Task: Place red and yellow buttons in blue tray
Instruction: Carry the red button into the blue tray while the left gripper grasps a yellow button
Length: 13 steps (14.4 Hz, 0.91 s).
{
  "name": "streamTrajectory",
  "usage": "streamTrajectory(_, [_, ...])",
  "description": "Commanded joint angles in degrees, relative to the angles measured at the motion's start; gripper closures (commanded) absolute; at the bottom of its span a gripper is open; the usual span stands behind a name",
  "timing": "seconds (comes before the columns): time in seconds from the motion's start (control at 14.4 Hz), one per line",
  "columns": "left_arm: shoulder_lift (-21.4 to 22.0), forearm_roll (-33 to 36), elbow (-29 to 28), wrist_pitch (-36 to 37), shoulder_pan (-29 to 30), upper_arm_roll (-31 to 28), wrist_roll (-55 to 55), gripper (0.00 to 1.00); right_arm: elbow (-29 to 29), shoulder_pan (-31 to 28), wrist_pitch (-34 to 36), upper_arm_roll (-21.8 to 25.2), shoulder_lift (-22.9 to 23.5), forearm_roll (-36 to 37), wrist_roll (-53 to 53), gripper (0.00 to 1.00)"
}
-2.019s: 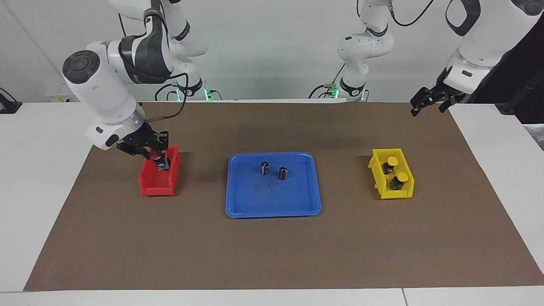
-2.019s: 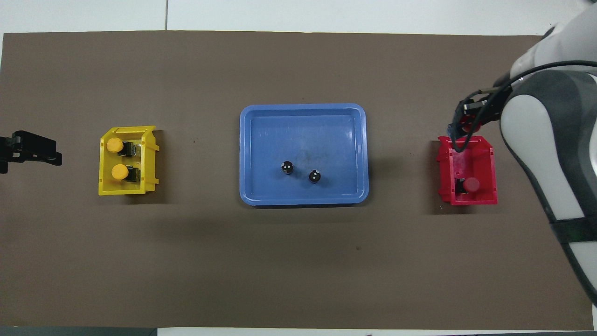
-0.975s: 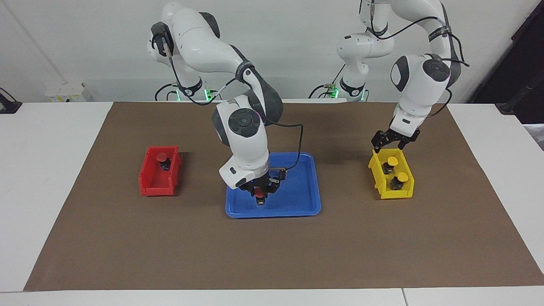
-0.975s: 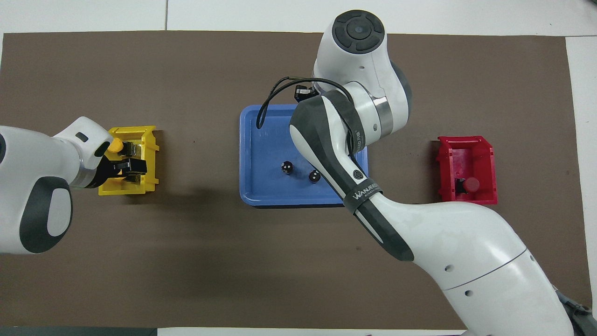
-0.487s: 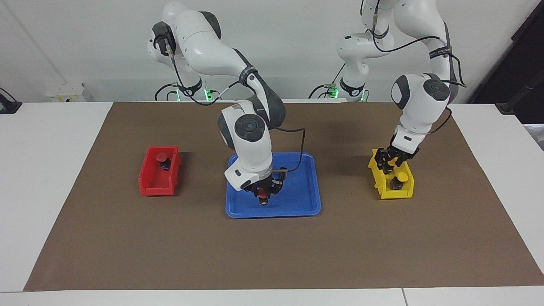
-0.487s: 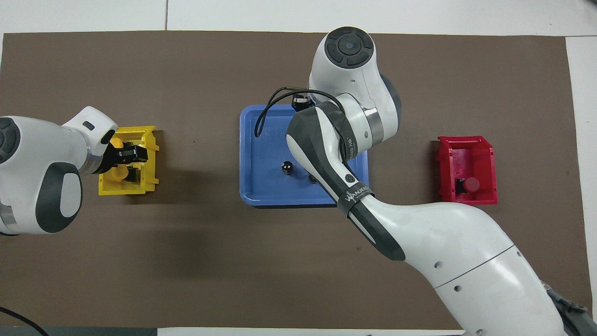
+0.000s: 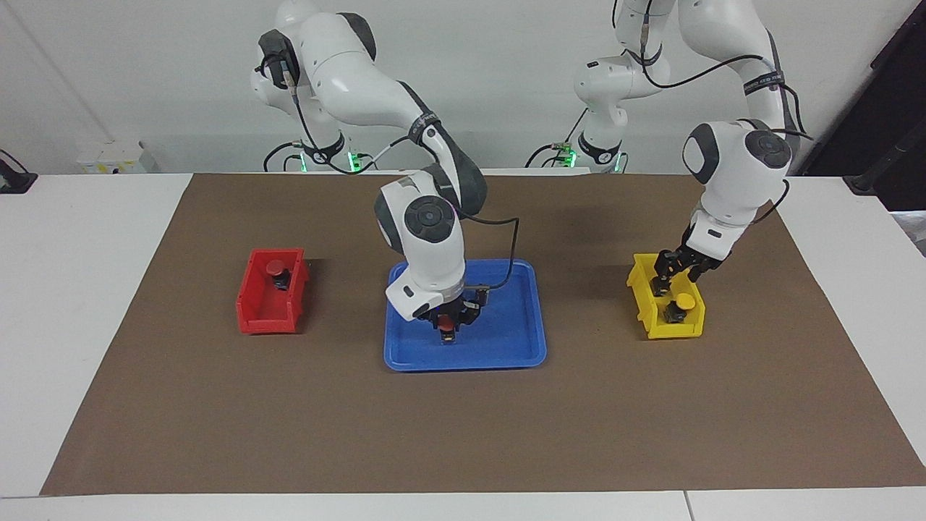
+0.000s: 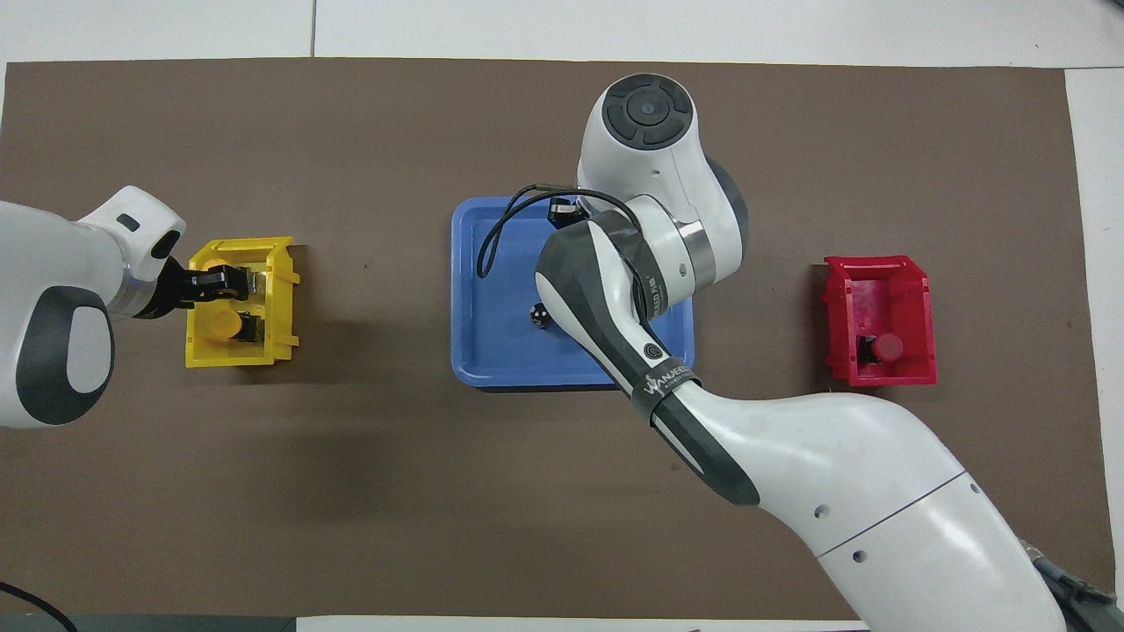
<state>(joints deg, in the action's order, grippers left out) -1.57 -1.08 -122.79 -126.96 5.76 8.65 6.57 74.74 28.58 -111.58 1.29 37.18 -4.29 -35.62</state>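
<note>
My right gripper (image 7: 447,329) is shut on a red button (image 7: 447,325), held low inside the blue tray (image 7: 506,358); whether it touches the floor I cannot tell. From overhead the right arm hides this grip. A second red button (image 7: 275,269) lies in the red bin (image 7: 264,318). My left gripper (image 7: 662,278) is down in the yellow bin (image 7: 676,333), open at one yellow button that its fingers mostly hide. The other yellow button (image 7: 684,302) lies free beside it. In the overhead view the left gripper (image 8: 221,279) covers one end of the yellow bin (image 8: 237,355).
Two dark capless cylinders stand in the blue tray (image 8: 492,351), close to the right arm. A brown mat (image 7: 289,420) covers the table. The red bin (image 8: 878,377) sits toward the right arm's end and the yellow bin toward the left arm's end.
The right gripper carried a red button from the red bin into the blue tray. The left gripper came down into the yellow bin and closed partway at a yellow button.
</note>
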Motion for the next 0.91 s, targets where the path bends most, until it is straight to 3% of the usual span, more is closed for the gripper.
streamTrajectory(0.0, [-0.54, 0.20, 0.11, 1.63, 0.21, -0.03, -0.94, 0.28, 3.40, 0.07, -2.06, 0.03, -2.12, -0.99, -0.68, 0.88])
streamTrajectory(0.21, [-0.36, 0.20, -0.78, 1.37, 1.79, 0.05, -0.94, 0.28, 3.40, 0.07, -2.32, 0.03, -2.12, -0.99, -0.68, 0.85])
streamTrajectory(0.35, [-0.45, 0.20, -1.74, 0.84, 1.88, 0.06, -0.68, 0.28, 3.49, 0.07, -2.59, 0.03, -2.12, -1.08, -0.59, 0.61])
streamTrajectory(0.49, [-0.45, 0.20, -2.10, -0.30, 1.88, 0.06, -0.41, 0.28, 2.70, 0.07, -2.58, 0.03, -2.03, -0.90, -0.68, 0.08])
streamTrajectory(0.56, [-0.62, 0.20, -2.18, -0.30, 1.71, 0.14, -0.41, 0.28, 2.26, 0.16, -2.32, 0.03, -2.12, -0.64, -0.68, 0.01])
streamTrajectory(0.84, [-1.59, 0.20, -1.93, -1.45, 0.30, 0.14, 1.70, 0.28, 0.50, -2.64, 1.44, 0.55, -6.06, 0.59, 2.55, 0.05])
